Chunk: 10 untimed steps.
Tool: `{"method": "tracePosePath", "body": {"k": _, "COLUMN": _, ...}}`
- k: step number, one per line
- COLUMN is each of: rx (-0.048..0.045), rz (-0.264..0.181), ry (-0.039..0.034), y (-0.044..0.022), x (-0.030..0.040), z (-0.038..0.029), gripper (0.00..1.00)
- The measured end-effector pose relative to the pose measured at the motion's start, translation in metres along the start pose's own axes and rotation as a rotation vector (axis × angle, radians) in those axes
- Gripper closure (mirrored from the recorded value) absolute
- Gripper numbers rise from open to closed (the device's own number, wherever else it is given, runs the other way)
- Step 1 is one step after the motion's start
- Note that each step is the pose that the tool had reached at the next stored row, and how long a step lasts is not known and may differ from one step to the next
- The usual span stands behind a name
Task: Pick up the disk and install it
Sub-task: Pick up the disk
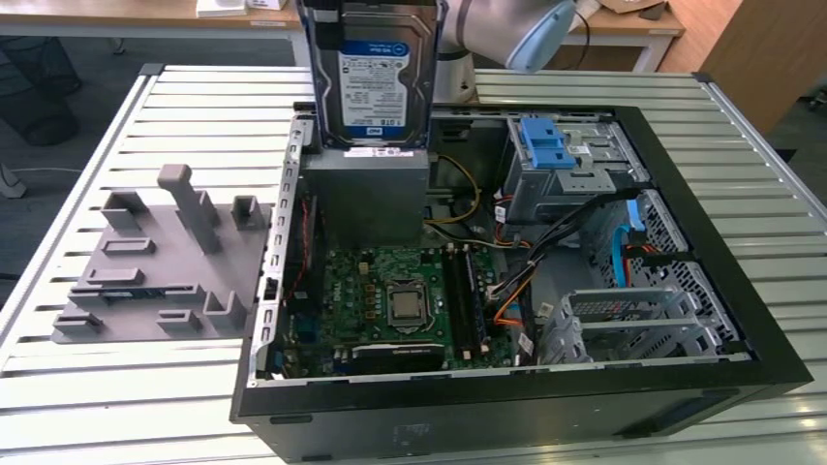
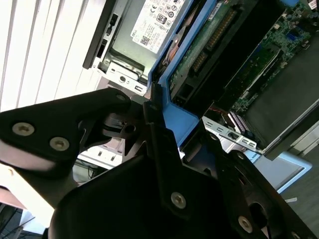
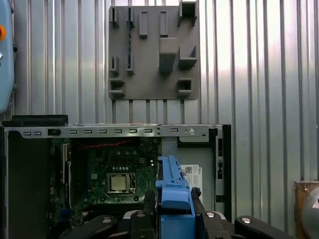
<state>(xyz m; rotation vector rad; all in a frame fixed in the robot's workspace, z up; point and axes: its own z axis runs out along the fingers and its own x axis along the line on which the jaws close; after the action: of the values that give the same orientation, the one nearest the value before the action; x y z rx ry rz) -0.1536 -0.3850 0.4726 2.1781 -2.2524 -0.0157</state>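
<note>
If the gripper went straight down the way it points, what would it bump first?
Probably the grey power supply: the gripper holds the disk upright just above it, though depth is hard to judge.

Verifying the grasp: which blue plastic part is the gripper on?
The blue bracket framing the disk, clamped in the gripper and held above the case. The ribbed blue latch sits apart on the drive cage.

Light is bright and even. The slatted desk (image 2: pixel 30 50) glares white in the second wrist view (nearly washed out), while the computer case (image 1: pixel 517 426) interior lies in soft shadow in the exterior view.
</note>
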Motion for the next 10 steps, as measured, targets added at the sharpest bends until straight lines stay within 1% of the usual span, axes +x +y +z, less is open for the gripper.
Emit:
{"method": "tracePosePath", "body": {"k": 2, "rx": 0.0001, "rz": 0.000, "ry": -0.0002, "y": -0.0023, "x": 0.0027, "z": 0.0000, "gripper": 0.64}}
{"method": "tracePosePath", "body": {"k": 4, "rx": 0.0001, "rz": 0.000, "ry": -0.0001, "y": -0.0083, "x": 0.0040, "z": 0.0000, "gripper": 0.64}}
{"method": "tracePosePath", "body": {"k": 7, "rx": 0.0001, "rz": 0.000, "ry": -0.0001, "y": -0.0193, "x": 0.0049, "z": -0.0001, "gripper": 0.64}}
{"method": "tracePosePath", "body": {"k": 10, "rx": 0.0000, "rz": 0.000, "ry": 0.0000, "y": -0.0274, "x": 0.0056, "z": -0.0003, "gripper": 0.64}}
